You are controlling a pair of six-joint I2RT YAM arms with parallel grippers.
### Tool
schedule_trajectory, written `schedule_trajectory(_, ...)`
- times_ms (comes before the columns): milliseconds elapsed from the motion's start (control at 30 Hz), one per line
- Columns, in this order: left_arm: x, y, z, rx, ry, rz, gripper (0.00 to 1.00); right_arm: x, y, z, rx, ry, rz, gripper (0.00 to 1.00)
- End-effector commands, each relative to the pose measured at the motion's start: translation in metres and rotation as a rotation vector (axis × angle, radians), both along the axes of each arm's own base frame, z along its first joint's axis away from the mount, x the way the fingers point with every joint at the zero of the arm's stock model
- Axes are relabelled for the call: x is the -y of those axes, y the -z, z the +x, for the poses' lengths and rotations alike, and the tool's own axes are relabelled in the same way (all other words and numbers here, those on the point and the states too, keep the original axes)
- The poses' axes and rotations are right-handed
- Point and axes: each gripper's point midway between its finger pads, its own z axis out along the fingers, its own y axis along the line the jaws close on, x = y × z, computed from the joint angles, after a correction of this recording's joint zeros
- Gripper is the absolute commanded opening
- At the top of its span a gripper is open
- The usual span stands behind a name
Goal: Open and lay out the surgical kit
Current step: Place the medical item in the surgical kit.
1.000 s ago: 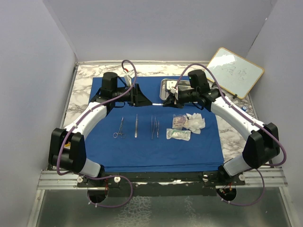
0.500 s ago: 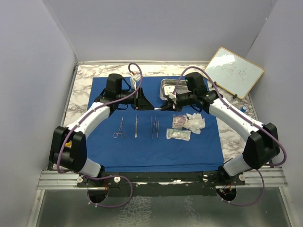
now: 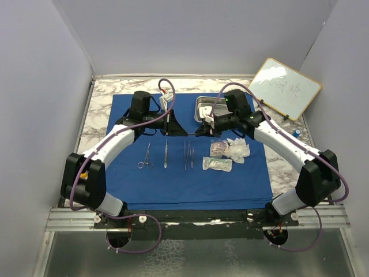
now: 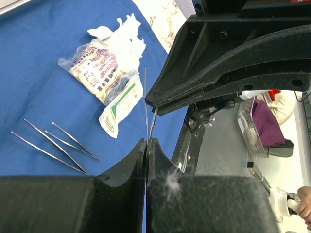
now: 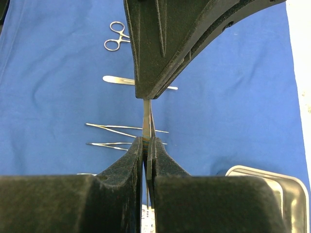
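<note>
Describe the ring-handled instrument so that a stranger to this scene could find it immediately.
Find the big blue cloth spread over the table. The ring-handled instrument lies leftmost in the row of steel tools laid on it. It alone ends in two finger rings; the flat straight tool beside it has none.

The top camera looks down from above and behind the arm bases, far enough off to take in the whole blue cloth wrap (image 3: 190, 184). The wrist cameras sit close behind the left gripper (image 4: 146, 144) and right gripper (image 5: 146, 141), facing each other. Both show the tweezers (image 5: 147, 119) pinched from either end.
</note>
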Motion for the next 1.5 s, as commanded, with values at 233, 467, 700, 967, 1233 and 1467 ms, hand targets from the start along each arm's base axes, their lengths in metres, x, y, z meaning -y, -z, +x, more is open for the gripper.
schedule_trajectory(233, -0.015, -0.008, 0.028, 0.247, -0.126, 0.1, 0.0, -0.002, -0.02, 0.031, -0.067, 0.23, 0.024, 0.3)
schedule_trajectory(467, -0.035, -0.024, 0.056, 0.497, -0.217, 0.214, 0.0, -0.003, -0.038, 0.06, -0.191, 0.46, 0.121, 0.48)
schedule_trajectory(700, -0.046, -0.027, 0.066, 0.699, -0.215, 0.279, 0.0, -0.002, -0.057, 0.076, -0.425, 0.654, 0.242, 0.49)
schedule_trajectory(967, -0.041, -0.029, 0.052, 0.819, -0.105, 0.249, 0.0, 0.011, -0.046, 0.071, -0.778, 0.74, 0.331, 0.49)
schedule_trajectory(1233, -0.033, -0.035, 0.033, 0.882, 0.007, 0.179, 0.0, 0.022, -0.025, 0.055, -1.016, 0.68, 0.393, 0.47)
schedule_trajectory(1467, -0.029, -0.034, 0.025, 0.891, 0.061, 0.147, 0.0, 0.012, -0.027, 0.043, -1.158, 0.578, 0.442, 0.46)
